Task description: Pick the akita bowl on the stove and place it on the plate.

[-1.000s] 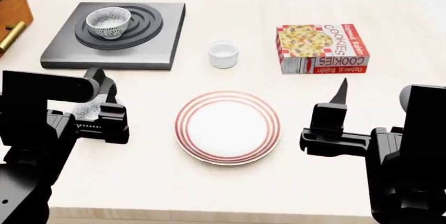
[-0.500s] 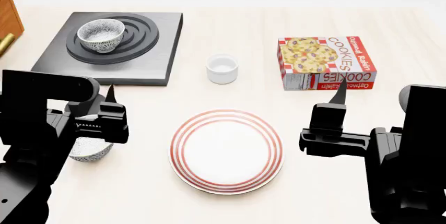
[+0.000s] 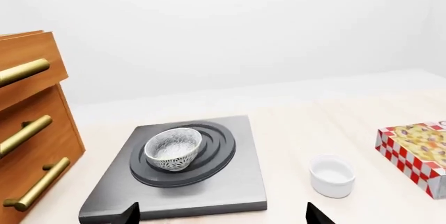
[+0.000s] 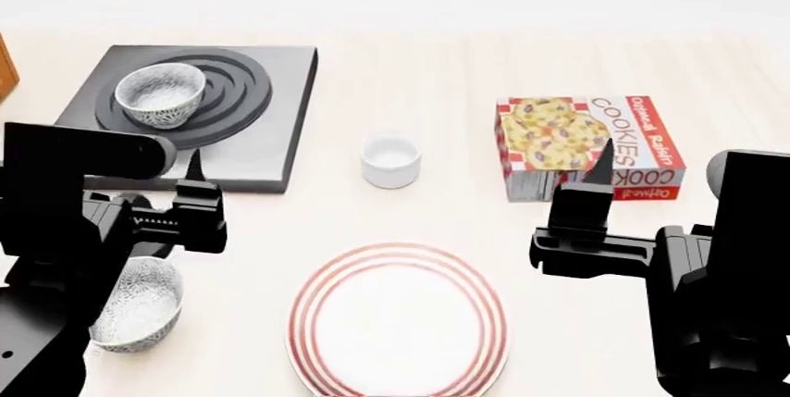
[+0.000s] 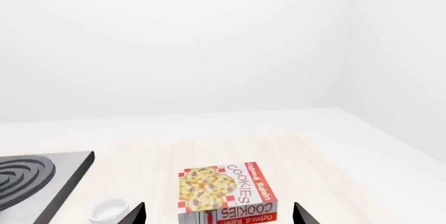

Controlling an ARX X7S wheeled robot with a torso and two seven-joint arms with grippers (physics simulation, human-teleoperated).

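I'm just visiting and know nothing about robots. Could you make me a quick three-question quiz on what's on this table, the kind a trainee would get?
1. True or false: the akita bowl sits on the stove.
2. Which thing stands between the stove and the cookie box? A) a fork B) the small white cup C) a bottle
3. Fill in: the plate with red rings holds ____.

Key:
1. True. It rests on the black rings; a look-alike speckled bowl stands on the table by the left gripper.
2. B.
3. Nothing. Neither the left nor the right gripper holds anything.
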